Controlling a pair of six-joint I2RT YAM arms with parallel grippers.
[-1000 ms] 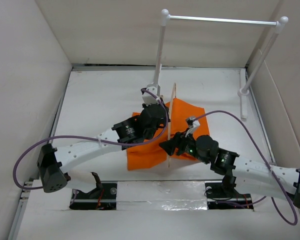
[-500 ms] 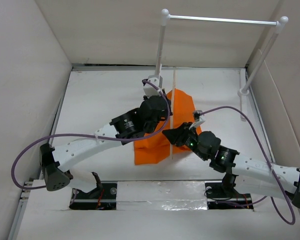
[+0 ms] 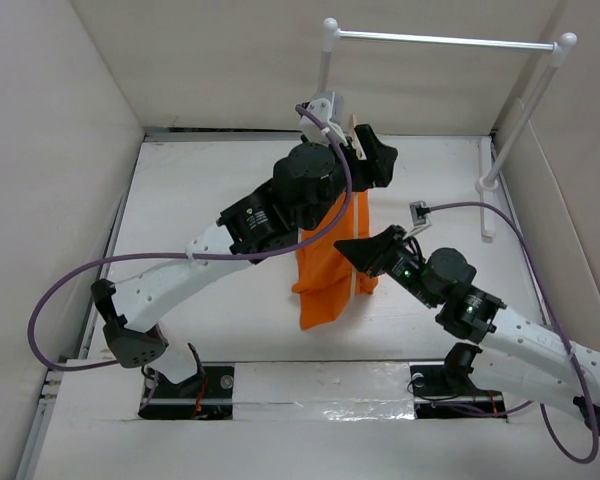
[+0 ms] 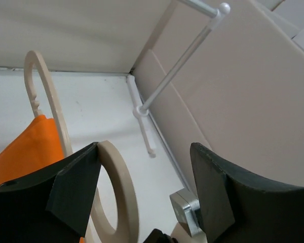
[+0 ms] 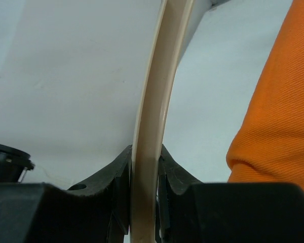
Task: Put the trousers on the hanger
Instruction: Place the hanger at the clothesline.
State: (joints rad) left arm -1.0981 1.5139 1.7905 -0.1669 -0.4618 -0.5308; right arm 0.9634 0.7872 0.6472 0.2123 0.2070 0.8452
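I have the hanger (image 5: 154, 101) up off the table (image 3: 200, 200) and standing on edge, so from the top camera it reads as a thin pale line running down the middle of the workspace. The trousers (image 3: 325, 270) are draped over it and hang as a narrow orange fold on both sides of that line; whether their lower end touches the tabletop I cannot tell. My right gripper (image 5: 144, 172) is pinched narrow on the hanger's beige bar low down: the wrist view shows both black pads pressed against the wood, with orange cloth just beside it on the right. My left gripper (image 4: 142, 187) sits high at the hook end, near the back wall, and its 2 fingers (image 4: 73, 185) stand wide apart with nothing clamped between them. In that wrist view the curved beige hook rises beside the left finger and a rounded loop of the hanger passes just next to it; I cannot tell whether wood and finger touch. A corner of orange shows below the hook. The white rail (image 3: 440, 40) on its 2 posts stands at the far right corner, behind and apart from the hanger.
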